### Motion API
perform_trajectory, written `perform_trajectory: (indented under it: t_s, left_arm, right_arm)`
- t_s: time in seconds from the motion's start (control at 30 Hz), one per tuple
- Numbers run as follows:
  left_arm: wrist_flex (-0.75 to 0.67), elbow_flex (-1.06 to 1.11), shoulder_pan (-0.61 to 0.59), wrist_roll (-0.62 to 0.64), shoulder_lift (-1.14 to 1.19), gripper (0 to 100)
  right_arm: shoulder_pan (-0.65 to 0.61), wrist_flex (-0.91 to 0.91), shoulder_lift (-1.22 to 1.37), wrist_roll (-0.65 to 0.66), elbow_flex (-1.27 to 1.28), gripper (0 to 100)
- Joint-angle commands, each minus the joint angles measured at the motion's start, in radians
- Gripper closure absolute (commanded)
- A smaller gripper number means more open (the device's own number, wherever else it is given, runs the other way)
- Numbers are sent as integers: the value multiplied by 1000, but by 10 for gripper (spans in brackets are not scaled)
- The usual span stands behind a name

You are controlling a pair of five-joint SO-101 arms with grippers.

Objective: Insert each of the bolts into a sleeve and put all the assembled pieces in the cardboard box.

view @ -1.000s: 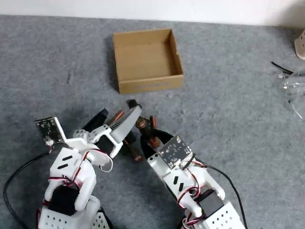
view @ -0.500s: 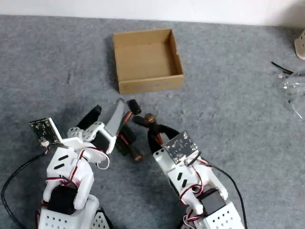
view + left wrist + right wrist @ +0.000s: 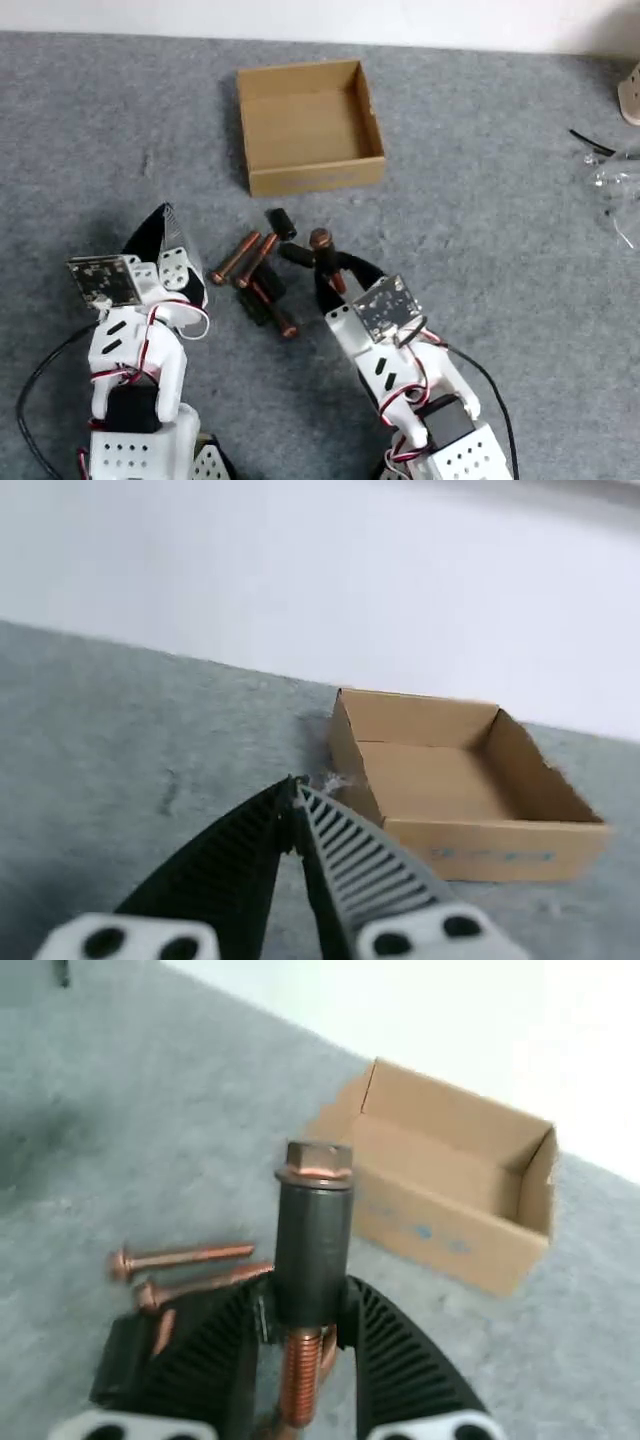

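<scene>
Boxing step: right gripper (image 3: 300, 1305) clamps the copper bolt (image 3: 318, 1160) seated in its black cylindrical sleeve (image 3: 312, 1250), near the brown cardboard box (image 3: 440, 1230); left gripper (image 3: 296, 798) closed, empty; next, probably: carry over box, release.

The right arm's jaws clamp an upright black sleeve (image 3: 313, 1250) with a copper bolt (image 3: 318, 1160) through it, head on top and thread showing beneath, while two loose bolts (image 3: 180, 1257) lie side by side on the grey counter (image 3: 120, 1110) to the left and the open cardboard box (image 3: 450, 1190) sits farther off.
</scene>
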Motion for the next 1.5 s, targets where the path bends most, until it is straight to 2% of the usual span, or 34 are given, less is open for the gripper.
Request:
perform_trajectory:
  t_s: [0.0,0.53,0.67,0.83,1.07,1.23,1.47]
  left_arm:
    - [6,13,-7,-94,-2,994]
    - [3,71,-7,-103,-7,993]
    - [-81,97,-13,-104,1,992]
    - [-75,97,-7,-181,1,993]
    - [-75,97,-7,-181,1,993]
    - [-75,97,-7,-183,1,993]
    - [-75,97,-7,-184,1,993]
  right_arm:
    - [48,-96,-13,2,117,995]
    - [67,-97,-8,8,120,995]
    - [113,-99,-18,38,117,995]
    - [116,-99,-8,44,117,995]
    - [116,-122,15,43,22,994]
    - [116,-133,262,38,-137,994]
    - [133,-176,903,40,-645,994]
